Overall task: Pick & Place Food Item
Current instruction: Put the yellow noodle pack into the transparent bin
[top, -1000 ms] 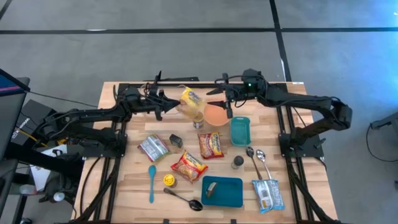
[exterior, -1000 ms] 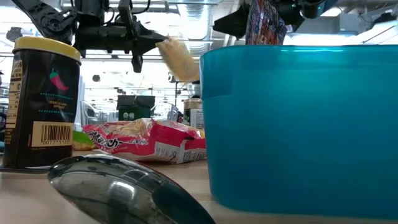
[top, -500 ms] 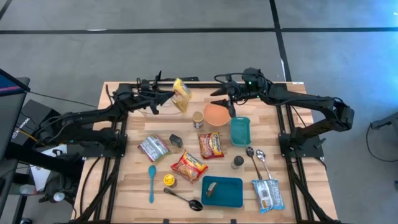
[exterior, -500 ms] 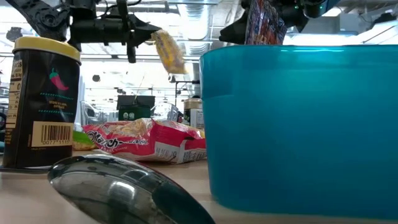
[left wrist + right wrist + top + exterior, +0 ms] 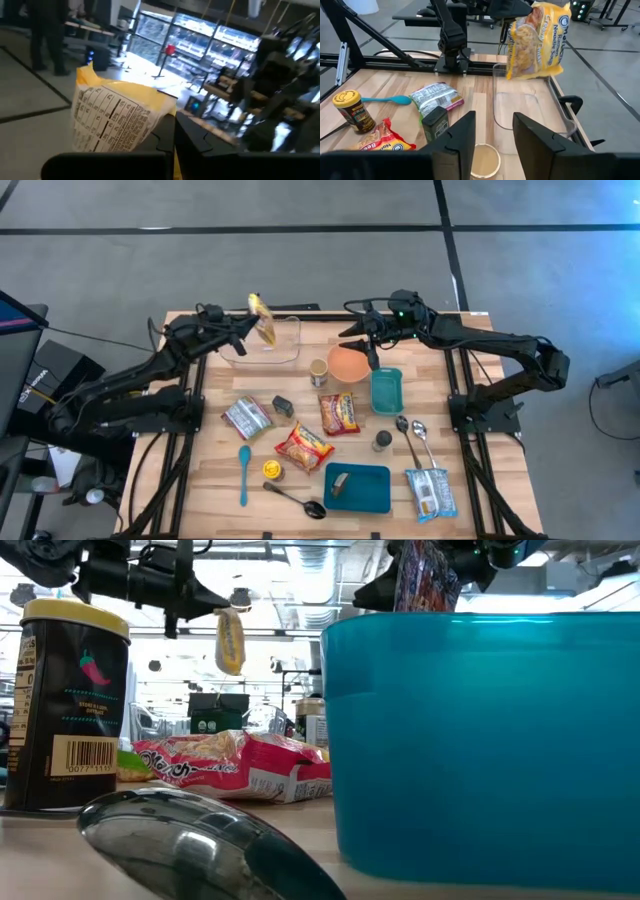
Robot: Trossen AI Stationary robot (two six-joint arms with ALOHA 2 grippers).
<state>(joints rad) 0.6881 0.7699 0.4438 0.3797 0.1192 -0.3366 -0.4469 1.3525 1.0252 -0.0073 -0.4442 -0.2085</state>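
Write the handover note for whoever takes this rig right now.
Left gripper: shut on the yellow noodle packet, held in the air above the clear container at the table's far edge.
Right gripper: jaws open, holding nothing, waiting by the orange bowl.
Done: packet picked up and carried over the container.
Left: lower and release it inside, if the container is the target.
Other packets, spoons and teal trays lie untouched.

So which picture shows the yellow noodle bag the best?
The right wrist view: the yellow noodle bag faces it, print readable, hanging from the left gripper over the clear container. The high and low views show it small; the left wrist view shows its back label.
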